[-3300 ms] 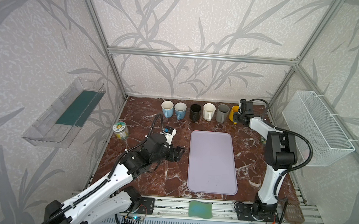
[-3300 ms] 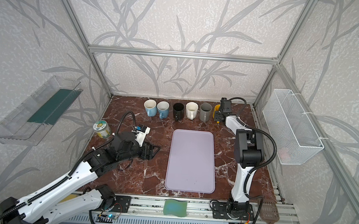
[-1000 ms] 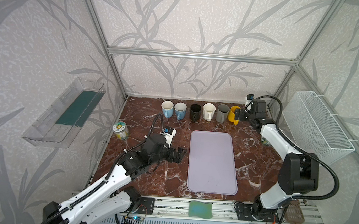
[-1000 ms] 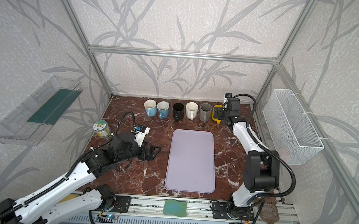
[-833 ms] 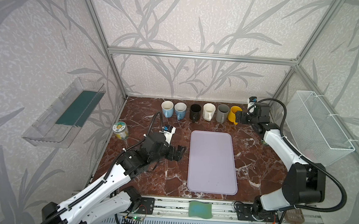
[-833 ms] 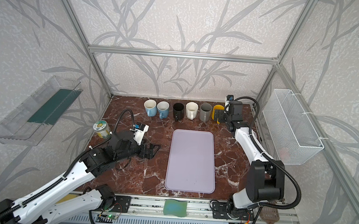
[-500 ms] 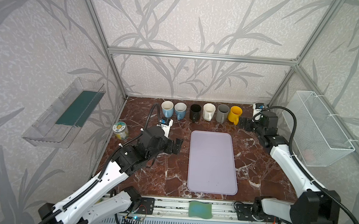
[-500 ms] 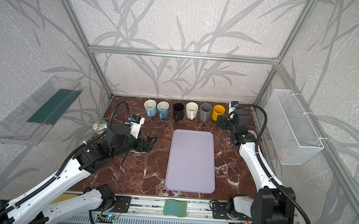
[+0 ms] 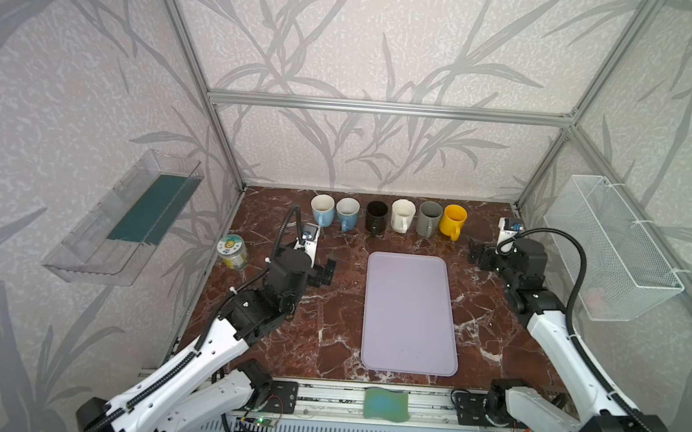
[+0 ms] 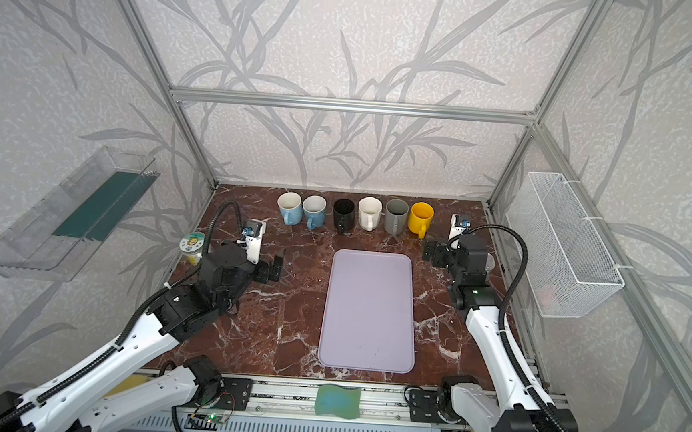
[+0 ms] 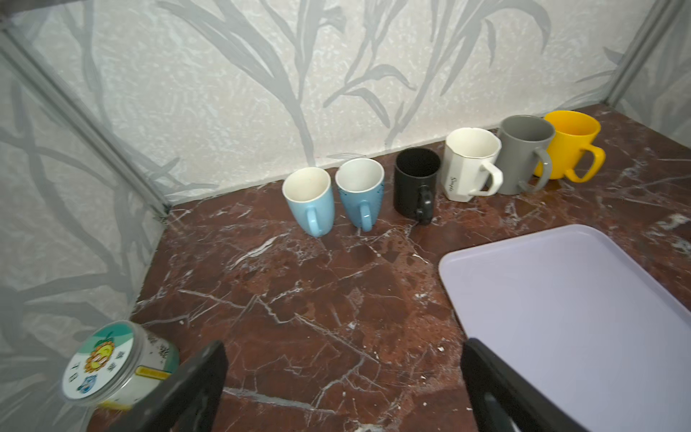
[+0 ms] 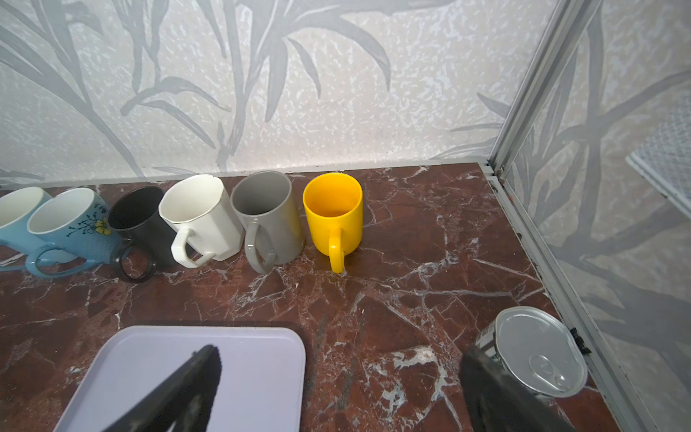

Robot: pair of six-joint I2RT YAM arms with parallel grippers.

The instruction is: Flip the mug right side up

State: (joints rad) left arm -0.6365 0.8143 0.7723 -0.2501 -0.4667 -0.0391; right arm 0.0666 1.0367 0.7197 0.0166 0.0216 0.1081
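The yellow mug (image 9: 453,221) stands upright on the red marble surface (image 9: 328,328), mouth open to the top, at the right end of a row of six mugs along the far wall. It is a plain, glossy, straight-sided mug, the same yellow inside and out, with a thick loop handle that points toward the near side, seen clearly in the right wrist view (image 12: 334,213). Just to its left is the grey mug (image 9: 428,218); whether the two touch I cannot tell. Further left come the white mug (image 9: 402,214), the black mug (image 9: 376,216) and two blue mugs (image 9: 335,212), all upright. The right jaws are spread wide and hold nothing, just near and right of the yellow mug and clear of it. The left jaws are also spread wide and empty, over bare surface left of the lilac tray (image 9: 410,313), with a lidded jar (image 9: 232,251) further left.
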